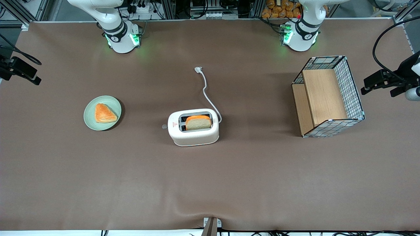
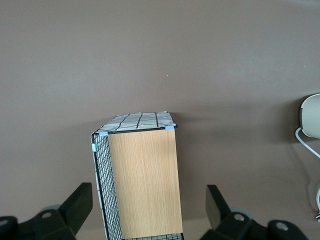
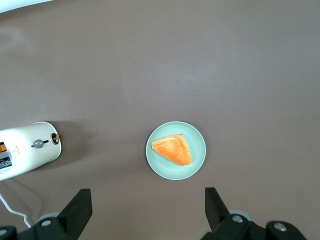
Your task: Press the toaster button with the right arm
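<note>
The white toaster [image 1: 193, 127] [image 3: 27, 150] stands mid-table with a slice of bread [image 1: 198, 123] in one slot. Its small grey toaster button [image 1: 164, 126] [image 3: 38, 144] sticks out of the short end wall that faces the working arm's end of the table. The right arm rises from its base [image 1: 118, 36] out of the front view. In the right wrist view the gripper [image 3: 147, 212] is open and empty, held high over the table near the green plate, well apart from the toaster.
A green plate [image 1: 90, 119] [image 3: 197, 160] holding a triangular pastry [image 1: 105, 113] [image 3: 172, 150] lies toward the working arm's end. The toaster's white cord [image 1: 206, 91] trails toward the arm bases. A wire-and-wood basket [image 1: 328, 96] [image 2: 142, 180] sits toward the parked arm's end.
</note>
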Controlling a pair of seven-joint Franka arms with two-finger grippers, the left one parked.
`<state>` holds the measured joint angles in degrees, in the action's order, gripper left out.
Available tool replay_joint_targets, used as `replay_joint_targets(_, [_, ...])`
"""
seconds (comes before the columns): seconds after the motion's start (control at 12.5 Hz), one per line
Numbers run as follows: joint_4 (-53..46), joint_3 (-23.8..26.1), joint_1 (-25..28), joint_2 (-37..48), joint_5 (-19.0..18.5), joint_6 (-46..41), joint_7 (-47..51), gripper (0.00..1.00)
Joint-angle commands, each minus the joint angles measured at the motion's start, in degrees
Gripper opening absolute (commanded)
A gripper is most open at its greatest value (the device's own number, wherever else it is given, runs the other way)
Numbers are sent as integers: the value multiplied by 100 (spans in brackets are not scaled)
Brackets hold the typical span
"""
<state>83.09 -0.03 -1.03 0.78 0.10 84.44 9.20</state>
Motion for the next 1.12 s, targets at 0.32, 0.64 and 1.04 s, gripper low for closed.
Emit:
replay_joint_targets(0.32, [23, 38, -11, -69, 69, -85, -15, 100])
replay_joint_targets(0.64, [172, 47, 32, -139, 69, -129, -77, 100])
replay_joint_targets(1.04, [375, 65, 208, -420, 200, -85, -68, 100])
